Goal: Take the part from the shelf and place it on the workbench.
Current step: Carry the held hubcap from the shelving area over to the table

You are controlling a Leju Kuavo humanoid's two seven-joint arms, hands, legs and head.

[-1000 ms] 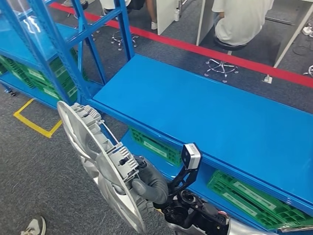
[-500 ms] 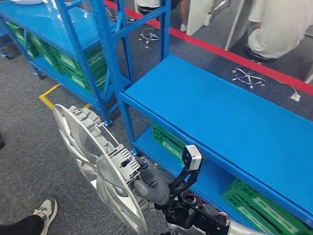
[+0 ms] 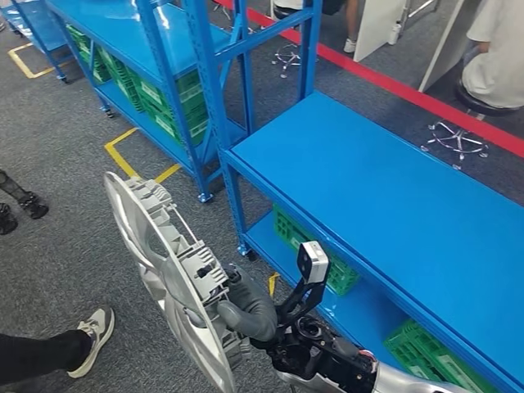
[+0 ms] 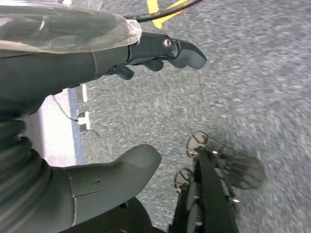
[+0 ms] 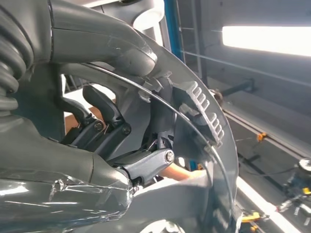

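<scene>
My right hand (image 3: 244, 307) grips the part (image 3: 169, 274), a large silver round wheel-cover-like disc with ribbed clips on its back. I hold it on edge, tilted, out in the air over the grey carpet floor (image 3: 68, 246); it touches neither shelf nor any surface. In the head view the disc runs from about 10 o'clock down toward 6 o'clock of the picture, with my thumb wrapped over its rim near the lower end. In the right wrist view my right hand (image 5: 110, 126) has its thumb across the outer rim of the part (image 5: 198, 116) and its darker fingers (image 5: 99, 104) curled against the inner side, so the grip is firm on the rim.

My left hand (image 4: 110, 111) hangs over the carpet floor (image 4: 249, 87), holding nothing, thumb and fingers apart.

The blue shelf (image 3: 395, 205) stands at 2 to 3 o'clock from the part, its wide top board bare blue, with green crates (image 3: 312, 246) on the lower level. A second blue rack (image 3: 155, 49) stands at 11 o'clock, also with green crates beneath. Yellow floor tape (image 3: 127, 160) lies at 10 o'clock. A person's leg and pale shoe (image 3: 92, 336) are on the carpet at 8 o'clock, near the lower edge of the disc. A seated person in white (image 3: 494, 65) is at 2 o'clock, beyond a red floor line (image 3: 395, 86).
</scene>
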